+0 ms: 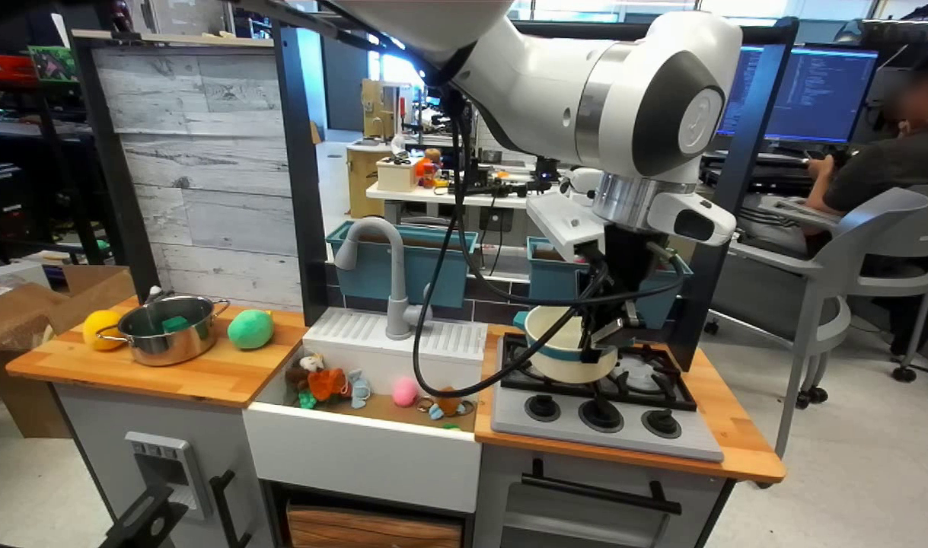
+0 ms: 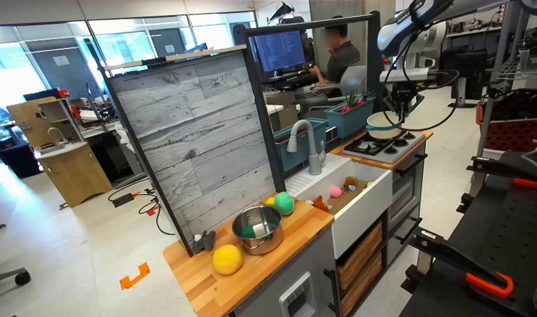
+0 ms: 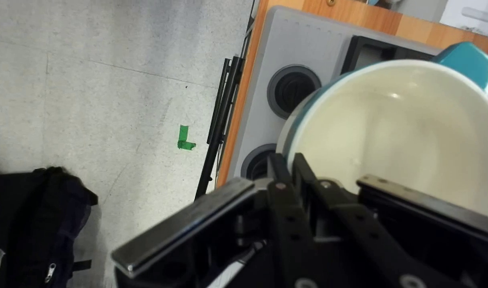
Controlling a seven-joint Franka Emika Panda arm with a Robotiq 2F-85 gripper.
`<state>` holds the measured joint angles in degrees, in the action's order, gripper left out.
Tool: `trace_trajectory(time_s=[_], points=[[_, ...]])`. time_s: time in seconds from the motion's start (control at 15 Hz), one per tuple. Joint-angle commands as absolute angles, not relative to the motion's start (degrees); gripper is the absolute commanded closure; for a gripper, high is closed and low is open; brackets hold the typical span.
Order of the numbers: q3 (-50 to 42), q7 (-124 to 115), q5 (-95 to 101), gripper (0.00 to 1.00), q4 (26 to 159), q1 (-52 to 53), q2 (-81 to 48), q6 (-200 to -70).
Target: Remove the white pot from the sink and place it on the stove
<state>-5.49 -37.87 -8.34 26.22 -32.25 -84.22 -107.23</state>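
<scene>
Round teal-trimmed white pot (image 3: 408,132) is over the square light-grey stove (image 3: 308,42), rim pinched in the black metal gripper (image 3: 287,160). Looks like the placing step; next probably lower it gently, then let go.

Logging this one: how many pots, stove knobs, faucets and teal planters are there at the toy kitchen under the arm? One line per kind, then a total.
Pots: 2 (white pot, metal pot)
Stove knobs: 3
Faucet: 1
Teal planters: 2
Total: 8
</scene>
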Motion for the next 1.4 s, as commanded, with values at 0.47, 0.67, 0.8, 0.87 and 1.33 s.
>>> trace_trajectory(time_s=[0.47,0.67,0.8,0.87,1.33], points=[[-5.23,-41.61,-8.52,0.35,23.54,-32.37,-85.81,-103.73],[-5.19,-41.68,-8.53,0.16,23.54,-32.36,-85.82,-103.21],[-5.18,-41.70,-8.53,0.16,23.54,-32.36,-85.82,-103.20],[-5.18,-41.70,-8.53,0.16,23.54,-32.36,-85.82,-103.19],[-5.18,-41.71,-8.53,0.16,23.54,-32.36,-85.82,-103.19]])
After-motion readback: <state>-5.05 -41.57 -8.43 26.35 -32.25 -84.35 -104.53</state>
